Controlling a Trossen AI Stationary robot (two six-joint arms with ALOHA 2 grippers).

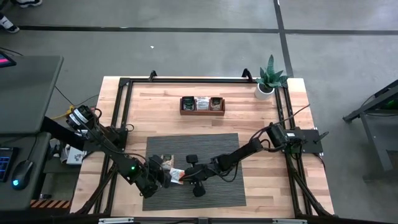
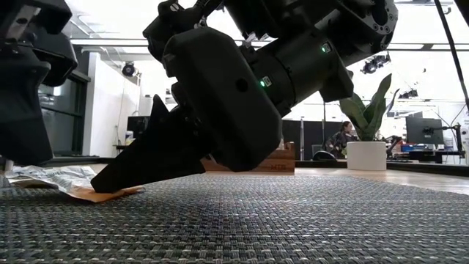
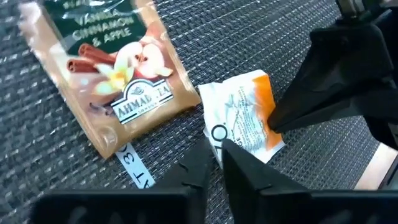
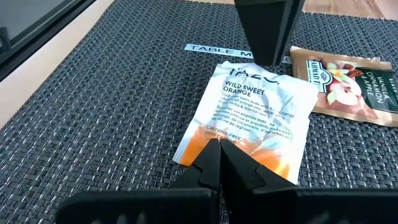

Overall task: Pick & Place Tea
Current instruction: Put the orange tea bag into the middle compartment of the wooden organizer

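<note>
An orange-and-white tea sachet (image 4: 258, 118) lies flat on the grey woven mat, also seen in the left wrist view (image 3: 242, 118) and the high view (image 1: 176, 175). My left gripper (image 3: 217, 149) is slightly open, with its tips just above the sachet's white end. My right gripper (image 4: 217, 146) is shut at the orange end, opposite the left gripper (image 4: 267, 59). In the low view the right gripper (image 2: 99, 187) slants down onto the sachet (image 2: 110, 193). A tan apple-cinnamon sachet (image 3: 112, 74) lies flat on the mat just beyond. My left gripper hovers just above the sachet's white end (image 3: 216, 132) with its fingertips slightly open, slanting down from the table's left. The sachet lies flat on the mat. My right gripper rests its shut fingertips on the sachet's orange end (image 4: 214, 135), slanting down from the table's right. That end lies on the mat under the tips (image 2: 110, 193).
A wooden box (image 1: 202, 104) with more sachets stands at the far middle of the table. A potted plant (image 1: 268, 81) stands at the far right corner. A thin white label strip (image 4: 214, 48) lies on the mat (image 1: 211, 146) beside the sachets. A person sits in the room behind (image 2: 341, 139).
</note>
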